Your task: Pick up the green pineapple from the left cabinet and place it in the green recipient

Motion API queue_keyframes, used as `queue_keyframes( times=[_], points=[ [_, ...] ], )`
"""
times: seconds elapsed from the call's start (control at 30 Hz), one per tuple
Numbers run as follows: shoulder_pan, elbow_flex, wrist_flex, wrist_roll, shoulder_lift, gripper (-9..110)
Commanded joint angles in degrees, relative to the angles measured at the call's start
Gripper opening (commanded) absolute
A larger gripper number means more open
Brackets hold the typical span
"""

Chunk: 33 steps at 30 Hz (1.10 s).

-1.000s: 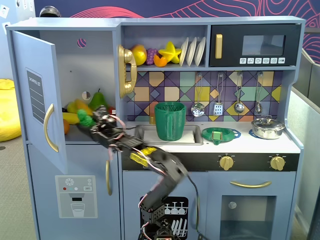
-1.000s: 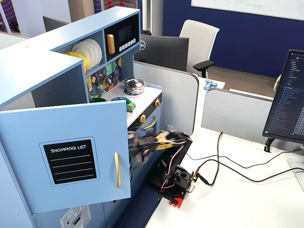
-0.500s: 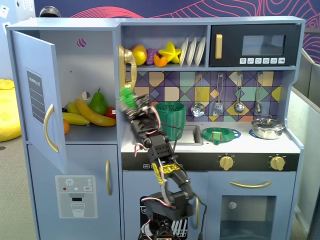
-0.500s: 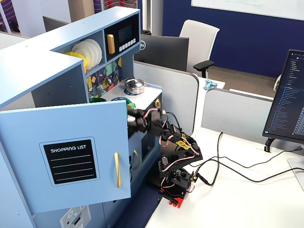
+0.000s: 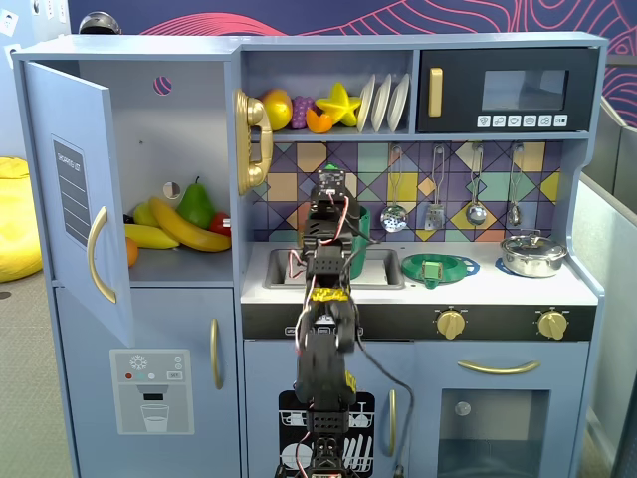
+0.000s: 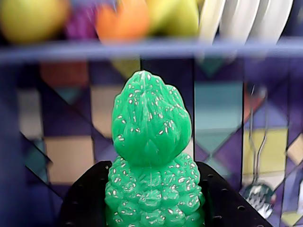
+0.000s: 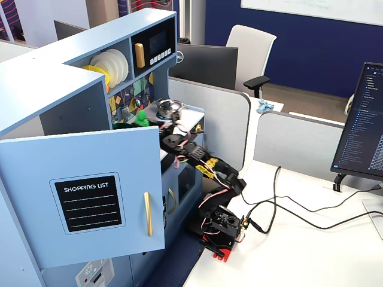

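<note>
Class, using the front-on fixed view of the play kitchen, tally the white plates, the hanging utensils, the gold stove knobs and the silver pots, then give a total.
White plates: 3
Hanging utensils: 4
Gold knobs: 2
Silver pots: 1
Total: 10

Your arm hides most of the green recipient (image 5: 359,221); in the wrist view, the green pineapple (image 6: 150,156) is cut off below, background blurred.
</note>
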Motion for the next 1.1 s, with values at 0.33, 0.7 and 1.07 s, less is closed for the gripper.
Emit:
queue_keyframes(
  times=[0.33, 0.7, 1.07],
  points=[
    [-1.0, -27.7, -2.8, -0.3, -26.5, 10],
    [-1.6, -22.5, -2.5, 0.2, -24.1, 22],
    [-3.4, -4.9, 0.1, -1.0, -4.4, 20]
  ],
)
